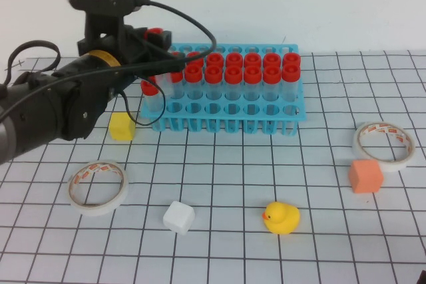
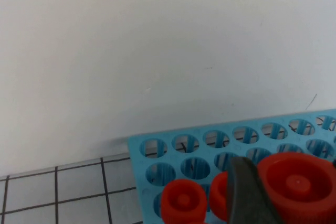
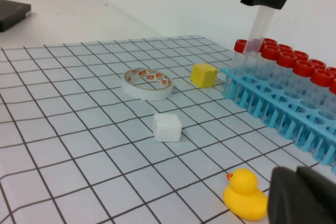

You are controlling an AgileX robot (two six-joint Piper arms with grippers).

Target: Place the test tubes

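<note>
Care with the angle matters most now. The left hand (image 1: 158, 48) grips a red-capped tube (image 3: 261, 27) by its top, above the left end of the rack (image 1: 229, 124); the tube leans a little, its bottom close to the first holes. I judge it best to bring the tube upright, centre it over one free hole beside the standing tubes (image 1: 233, 74), then lower slowly and let go only when it sits. At the right, the right hand (image 3: 304, 195) is closed and empty, well apart from the rack.
</note>
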